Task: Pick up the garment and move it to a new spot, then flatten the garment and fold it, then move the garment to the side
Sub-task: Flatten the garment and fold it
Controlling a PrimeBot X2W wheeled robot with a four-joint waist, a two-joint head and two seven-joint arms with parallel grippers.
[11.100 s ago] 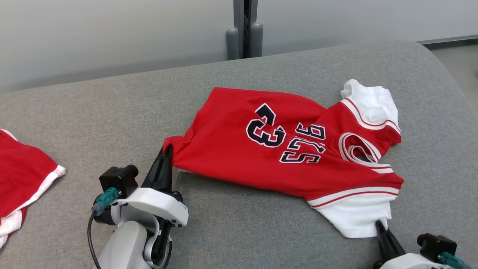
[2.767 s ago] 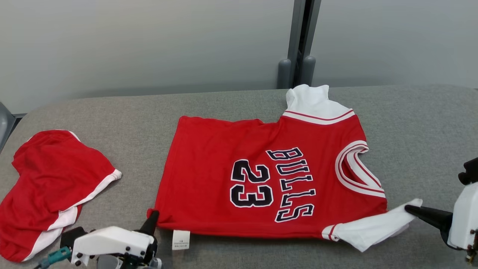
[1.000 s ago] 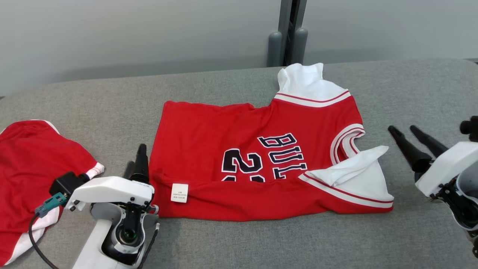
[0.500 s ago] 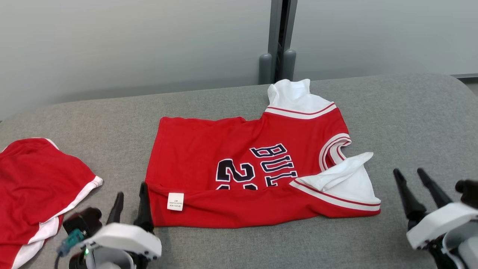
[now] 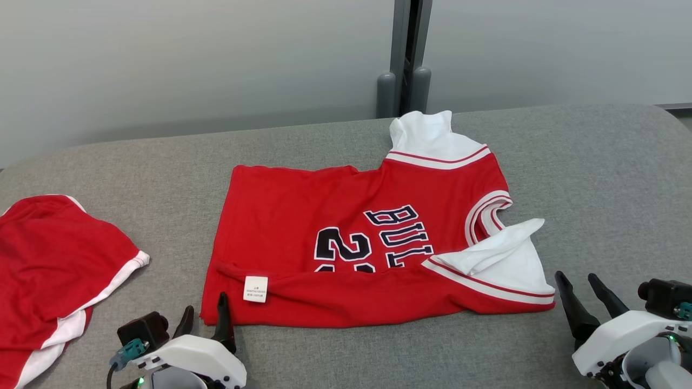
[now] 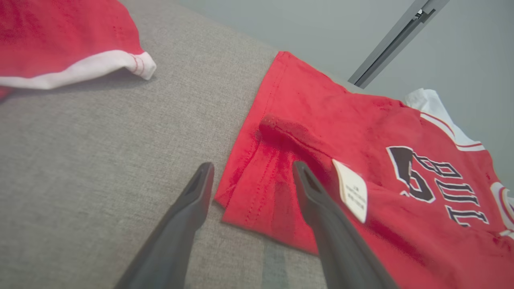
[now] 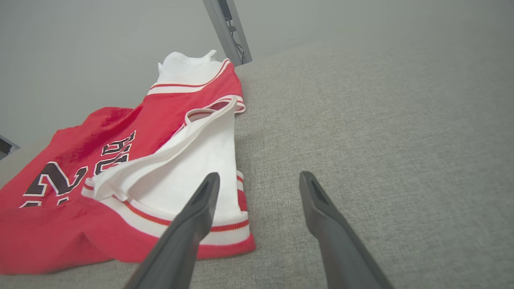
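Note:
The garment [image 5: 303,216] is a red jersey with white sleeves and dark lettering. It lies flat in the middle of the grey padded surface [image 5: 594,178], its near long edge folded up over the number, a white label showing on the fold. My left gripper [image 5: 204,310] stands open at the garment's near left corner [image 6: 257,200], one finger over the cloth and one beside it [image 6: 253,166]. My right gripper [image 5: 576,278] is open just right of the white sleeve [image 7: 200,152], holding nothing [image 7: 259,176].
A second red garment with white trim [image 5: 48,259] lies crumpled at the far left [image 6: 60,32]. A grey post [image 5: 405,54] stands behind the surface against a pale wall. Bare grey surface stretches to the right of the jersey and along the near edge.
Both open grippers have drawn back toward the near edge since a second ago. The jersey has stayed as it was, near edge folded over.

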